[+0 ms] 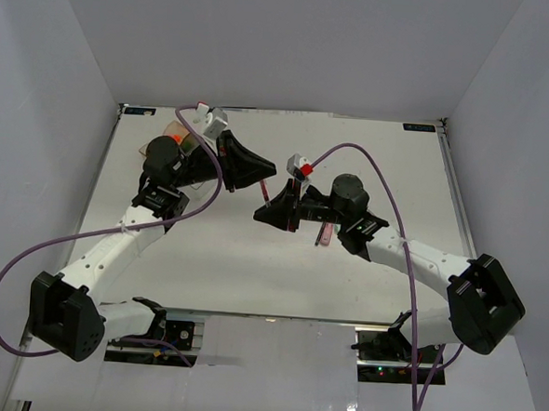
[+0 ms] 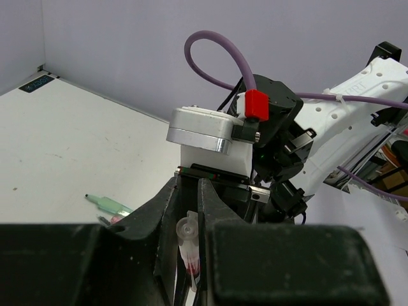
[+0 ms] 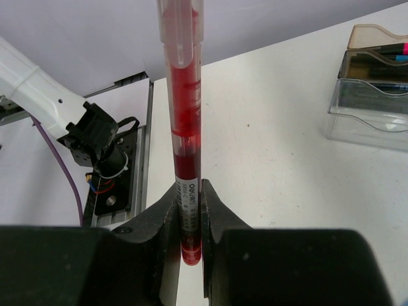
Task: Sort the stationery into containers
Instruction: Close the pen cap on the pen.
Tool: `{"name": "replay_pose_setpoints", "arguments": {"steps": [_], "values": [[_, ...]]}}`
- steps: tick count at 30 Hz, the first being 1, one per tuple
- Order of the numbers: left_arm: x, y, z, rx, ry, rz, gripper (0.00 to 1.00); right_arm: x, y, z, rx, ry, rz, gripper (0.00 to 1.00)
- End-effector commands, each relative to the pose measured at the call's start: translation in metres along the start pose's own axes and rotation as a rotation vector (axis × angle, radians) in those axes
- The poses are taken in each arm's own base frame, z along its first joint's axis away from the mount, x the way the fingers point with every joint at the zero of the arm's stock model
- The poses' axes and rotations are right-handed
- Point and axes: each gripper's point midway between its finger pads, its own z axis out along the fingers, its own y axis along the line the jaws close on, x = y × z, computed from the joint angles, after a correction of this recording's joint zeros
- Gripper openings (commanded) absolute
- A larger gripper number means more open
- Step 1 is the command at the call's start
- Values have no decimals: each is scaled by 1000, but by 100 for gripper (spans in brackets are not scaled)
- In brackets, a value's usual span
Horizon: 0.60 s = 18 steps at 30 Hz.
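The right gripper [image 3: 188, 191] has its jaws pressed almost together on the lower, labelled end of a red pen [image 3: 185, 127], with a short stub of the barrel poking out behind the fingers. In its wrist view the pen sticks straight out from the jaws and runs up past the top of the frame, held above the white table [image 3: 274, 159]. From above, the pen's long axis lies on a slight diagonal, near to far, bridging the gap between the two arms' fingertips at the middle of the table. The left gripper [image 2: 187, 185] meets it from the far side, jaws narrowed to about the pen's width around the clear cap end, so both grippers have hold of the same pen. Only the left wrist view shows that clear end between the fingers, and the right gripper head-on just beyond it. It also shows a mint marker [image 2: 109, 204] lying flat on the table to the left. The overhead view shows a pink pen [image 1: 326, 234] lying on the table beside the right arm. Farther off, seen clearly only from the right wrist, the tray [image 3: 370, 121] stands with its clear, grey and amber compartments in a row, with pink- and blue-tipped markers inside.
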Motion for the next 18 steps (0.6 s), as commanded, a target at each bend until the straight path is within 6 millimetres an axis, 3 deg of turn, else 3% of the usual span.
{"name": "replay_pose_setpoints", "arguments": {"steps": [1,9,16,18], "values": [[30,-6,-6,14,67,-40,0,-58,17,7,-57,-128,-110,8],[50,-6,-7,28,110,-102,0,-87,22,9,-74,-178,-152,8],[67,-5,-11,7,147,-160,0,-139,21,-1,-45,-271,-245,8],[71,-3,-12,0,164,-157,0,-146,22,-3,-49,-279,-261,8]]}}
